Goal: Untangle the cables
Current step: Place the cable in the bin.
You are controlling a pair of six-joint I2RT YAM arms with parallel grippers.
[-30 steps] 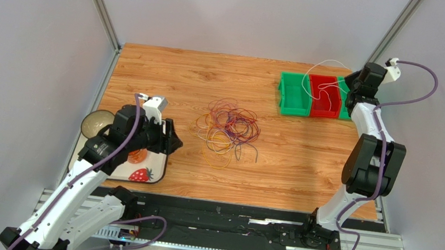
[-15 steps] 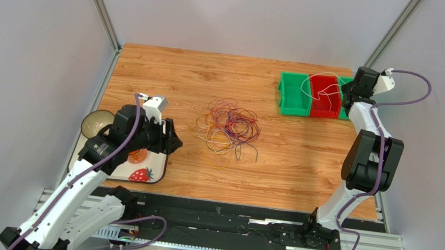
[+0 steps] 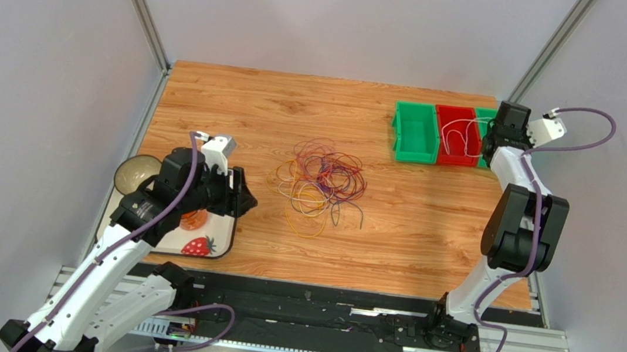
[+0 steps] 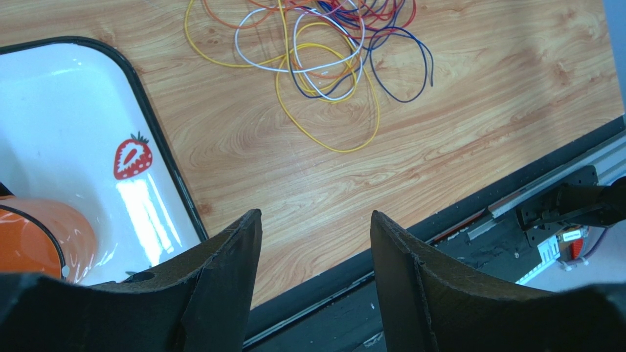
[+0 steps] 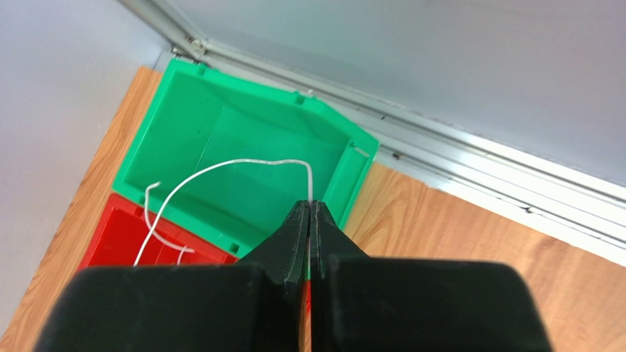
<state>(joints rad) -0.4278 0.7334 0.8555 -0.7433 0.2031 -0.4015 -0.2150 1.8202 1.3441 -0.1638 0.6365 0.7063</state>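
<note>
The cables (image 3: 322, 180) lie as a loose tangle of yellow, white, red, purple and dark loops in the middle of the wooden table; they also show in the left wrist view (image 4: 323, 51). My left gripper (image 3: 245, 201) is open and empty, hovering left of the tangle beside the tray. My right gripper (image 3: 485, 140) is at the far right, shut on one white cable (image 5: 220, 170). That cable loops over the green bin (image 5: 242, 139) and its ends hang into the red bin (image 5: 121, 246); in the top view the white cable (image 3: 457, 137) lies over the red bin.
Green, red and green bins (image 3: 413, 134) stand in a row at the back right. A white tray with strawberry print (image 3: 213, 246) holding a bowl (image 3: 135, 172) and an orange object (image 4: 37, 242) sits at the left. The table's black front rail (image 4: 470, 213) is near.
My right gripper has moved down and right with the white cable, whose tall loop has dropped low over the bins. The left arm has not moved.
</note>
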